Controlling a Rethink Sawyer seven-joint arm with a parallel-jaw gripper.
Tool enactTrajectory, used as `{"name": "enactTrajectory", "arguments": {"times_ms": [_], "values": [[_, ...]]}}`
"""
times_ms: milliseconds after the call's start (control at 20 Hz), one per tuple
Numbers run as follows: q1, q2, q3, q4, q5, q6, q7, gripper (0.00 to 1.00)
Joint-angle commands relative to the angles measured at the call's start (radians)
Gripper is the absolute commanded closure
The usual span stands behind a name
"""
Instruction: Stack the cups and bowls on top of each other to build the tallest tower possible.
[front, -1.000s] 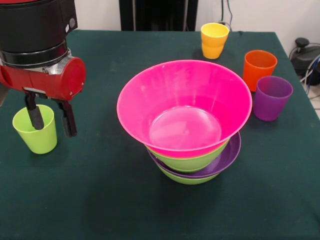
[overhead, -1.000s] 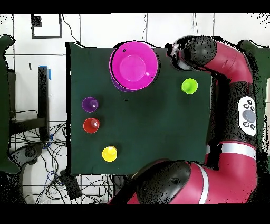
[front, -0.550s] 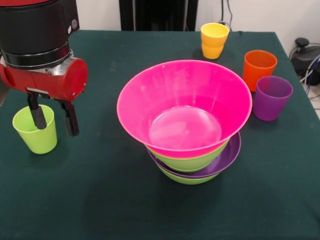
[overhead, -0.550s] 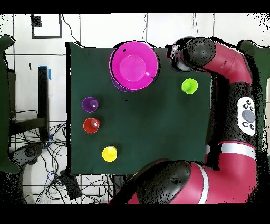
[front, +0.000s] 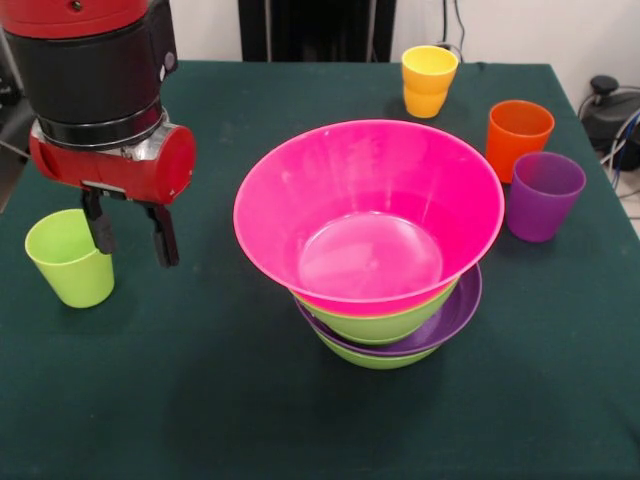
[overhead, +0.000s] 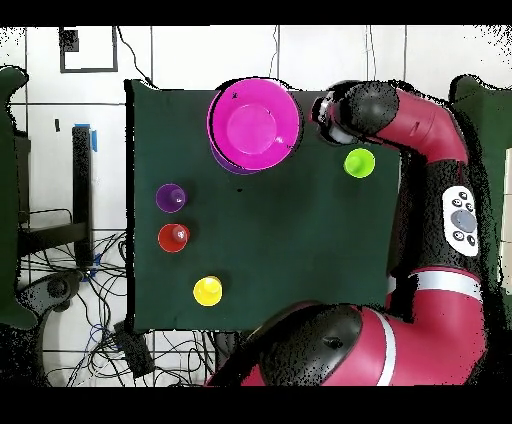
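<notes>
Your claw (front: 130, 226) hangs over the green table (front: 200, 400) with its two dark fingers (front: 163, 235) spread apart and nothing between them, so you can read it as open and empty. In the front view the lime green cup (front: 68, 256) stands upright just to the picture-left of the claw, the nearer finger overlapping the cup's rim edge in the picture; you cannot tell from this angle whether it touches. From overhead the arm's wrist (overhead: 352, 108) sits just above that lime green cup (overhead: 359, 162) in the picture and beside the tower. The tower (front: 375, 300) stands to the claw's picture-right in the front view, clearly apart from the fingers: the wide pink bowl (front: 368, 210) is on top, a lime green bowl (front: 385, 322) shows under it, then the shallow purple bowl (front: 450, 318), then another lime green bowl (front: 372, 357) at the bottom. Well beyond the tower from the claw you have three more upright cups: the yellow-orange cup (front: 428, 80) toward the far edge, the orange cup (front: 517, 138), and the translucent purple cup (front: 543, 195) just beside the orange one. Overhead, those three stand in a loose line on the side of the table away from the claw.
</notes>
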Motion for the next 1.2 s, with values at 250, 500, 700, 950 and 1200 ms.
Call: {"name": "enactTrajectory", "arguments": {"times_ms": [250,500,700,950,1200], "values": [[-0.03,-0.044,0.037,0.131,-0.077,-0.03,-0.167,0.0],[-0.044,-0.056,0.043,0.128,-0.079,-0.011,-0.181,0.0],[-0.054,-0.056,0.05,0.12,-0.081,-0.002,-0.19,0.0],[-0.077,-0.054,0.063,0.1,-0.083,0.02,-0.221,0.0],[-0.083,-0.044,0.074,0.103,-0.085,0.012,-0.221,0.0]]}}
